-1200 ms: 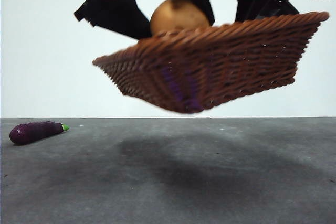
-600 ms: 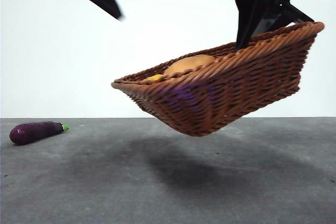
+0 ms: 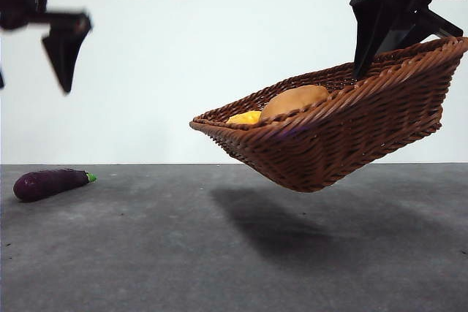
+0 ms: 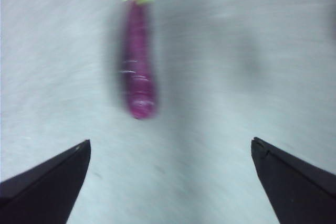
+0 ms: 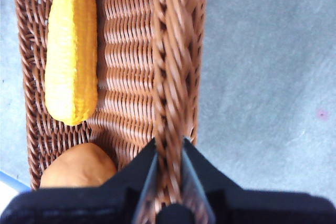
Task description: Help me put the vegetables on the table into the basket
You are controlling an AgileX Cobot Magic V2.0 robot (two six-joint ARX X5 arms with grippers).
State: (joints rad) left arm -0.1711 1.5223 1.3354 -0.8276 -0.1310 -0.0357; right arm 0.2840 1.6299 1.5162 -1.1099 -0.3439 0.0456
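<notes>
One basket (image 3: 344,144) hangs clear above the table (image 3: 234,253) at right, tilted with its left end low, its rim pinched between the jaws of the right gripper (image 5: 168,153). Inside lie the potato (image 3: 294,100) and corn cob (image 5: 71,48), the cob lengthwise along the wall. The left gripper (image 4: 168,182), jaws spread wide, hovers at left over the eggplant (image 3: 50,183), which lies on the table, stem pointing right.
</notes>
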